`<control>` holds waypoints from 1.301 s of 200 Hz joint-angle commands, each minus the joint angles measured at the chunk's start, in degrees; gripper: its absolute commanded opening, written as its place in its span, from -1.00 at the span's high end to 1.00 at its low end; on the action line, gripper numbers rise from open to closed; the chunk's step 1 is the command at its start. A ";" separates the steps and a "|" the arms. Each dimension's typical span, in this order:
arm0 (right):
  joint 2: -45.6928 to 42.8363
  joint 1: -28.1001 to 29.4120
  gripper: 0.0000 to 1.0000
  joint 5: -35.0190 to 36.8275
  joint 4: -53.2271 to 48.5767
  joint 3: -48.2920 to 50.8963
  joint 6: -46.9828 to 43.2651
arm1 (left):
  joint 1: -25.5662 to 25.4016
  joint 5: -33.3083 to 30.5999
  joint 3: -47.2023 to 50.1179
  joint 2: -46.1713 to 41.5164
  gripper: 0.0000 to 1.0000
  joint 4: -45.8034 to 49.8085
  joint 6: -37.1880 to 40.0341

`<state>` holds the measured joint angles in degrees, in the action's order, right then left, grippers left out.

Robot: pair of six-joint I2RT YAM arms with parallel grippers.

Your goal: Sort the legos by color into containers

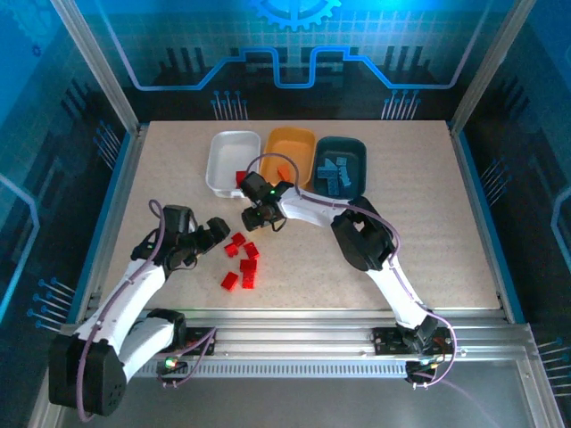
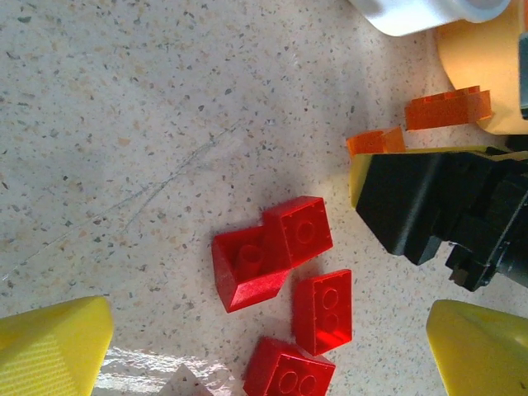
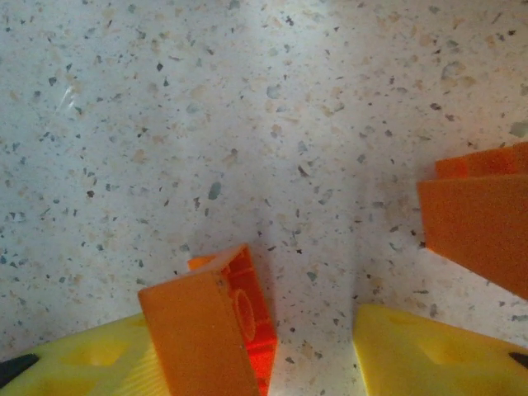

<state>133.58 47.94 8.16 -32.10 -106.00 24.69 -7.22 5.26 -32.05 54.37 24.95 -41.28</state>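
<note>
Several red legos [image 1: 241, 259] wait mid-tabletop under the left gripper's [image 1: 214, 234] spread fingers, while the right gripper [image 3: 309, 355], fingers apart around an orange brick [image 3: 206, 330], next needs to clamp it.

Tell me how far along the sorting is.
Done: light blue legos lie in the teal tub. In hand: the right gripper, jaws open, straddles an orange lego on the table. Left: a second orange lego nearby and the loose red legos by the open left gripper.
</note>
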 commanded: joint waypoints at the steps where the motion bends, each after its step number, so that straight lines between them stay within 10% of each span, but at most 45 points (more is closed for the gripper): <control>1: 1.51 0.27 -0.04 0.31 -0.79 0.09 -0.01 | 0.72 0.24 0.56 0.97 -0.98 -0.84 -0.07; 76: -1.10 0.94 0.60 0.69 1.74 0.35 -2.19 | 1.23 -0.29 0.33 0.13 -0.98 0.86 0.58; 144: -14.13 -2.09 0.62 5.19 3.08 3.41 -5.47 | 1.60 2.00 -1.18 1.24 -0.98 1.29 0.96; 260: 3.85 -15.95 0.59 1.71 -8.59 -19.73 -9.56 | -0.14 10.94 -2.08 6.77 -0.98 -1.83 3.21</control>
<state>135.41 32.36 11.53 -35.94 -122.43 16.43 -6.79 14.04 -32.10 60.25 23.42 -39.99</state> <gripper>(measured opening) 0.211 0.990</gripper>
